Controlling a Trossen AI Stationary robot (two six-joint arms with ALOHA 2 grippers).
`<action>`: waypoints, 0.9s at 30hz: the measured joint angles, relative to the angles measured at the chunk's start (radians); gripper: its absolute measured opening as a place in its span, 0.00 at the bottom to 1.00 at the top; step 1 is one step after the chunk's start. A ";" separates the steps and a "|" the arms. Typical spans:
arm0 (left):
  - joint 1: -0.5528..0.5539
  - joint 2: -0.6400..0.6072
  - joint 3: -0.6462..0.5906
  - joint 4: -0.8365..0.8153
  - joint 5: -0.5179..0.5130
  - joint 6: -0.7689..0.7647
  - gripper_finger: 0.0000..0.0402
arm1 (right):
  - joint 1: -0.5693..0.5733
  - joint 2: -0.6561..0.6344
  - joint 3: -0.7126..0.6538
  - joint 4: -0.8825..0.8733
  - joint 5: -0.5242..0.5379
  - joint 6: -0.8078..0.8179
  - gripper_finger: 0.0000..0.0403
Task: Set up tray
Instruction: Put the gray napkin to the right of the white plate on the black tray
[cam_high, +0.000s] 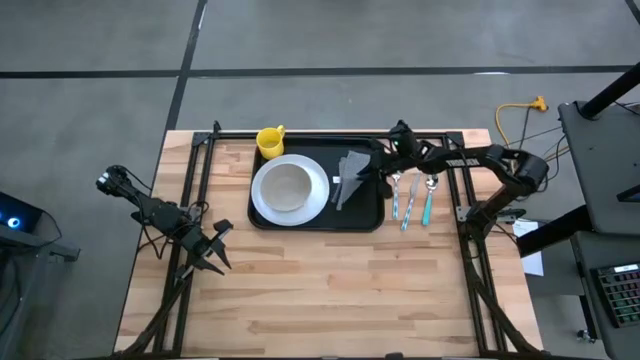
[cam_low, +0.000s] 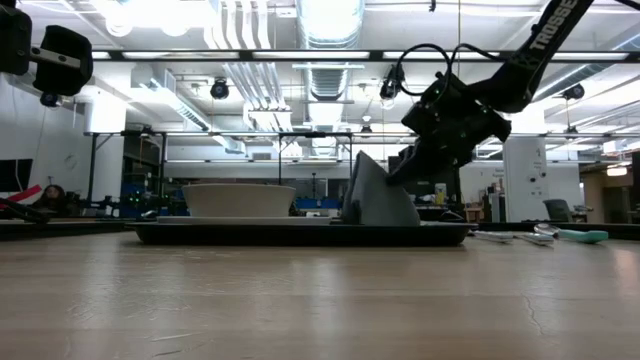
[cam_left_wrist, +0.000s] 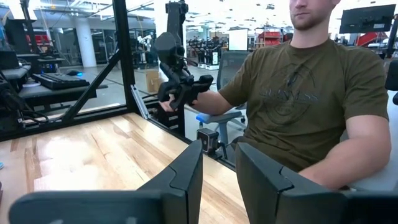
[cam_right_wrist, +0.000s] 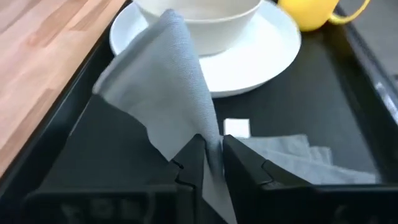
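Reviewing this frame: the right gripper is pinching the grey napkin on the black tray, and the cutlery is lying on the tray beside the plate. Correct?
Not quite. The right gripper does pinch the napkin on the tray, but the cutlery lies on the wooden table just outside the tray's rim, on the side away from the plate. The high view shows it.

— What else sits near me?
— A white plate (cam_high: 290, 190) carrying a white bowl (cam_high: 287, 186), a yellow mug (cam_high: 270, 141) behind them, a grey napkin (cam_high: 351, 174).
— And on my desk (cam_high: 330, 290)?
— Three utensils (cam_high: 412, 196) side by side. A seated person (cam_left_wrist: 305, 93) faces me.
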 joint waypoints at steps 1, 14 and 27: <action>0.000 0.000 0.000 0.000 0.000 0.000 0.19 | 0.000 -0.002 0.004 -0.016 0.000 -0.001 0.15; 0.000 0.000 0.000 0.000 0.000 0.000 0.19 | 0.000 -0.004 0.074 -0.294 0.012 -0.004 0.43; 0.000 0.000 0.000 0.000 0.000 0.000 0.19 | 0.000 -0.004 0.291 -0.754 0.219 0.078 0.52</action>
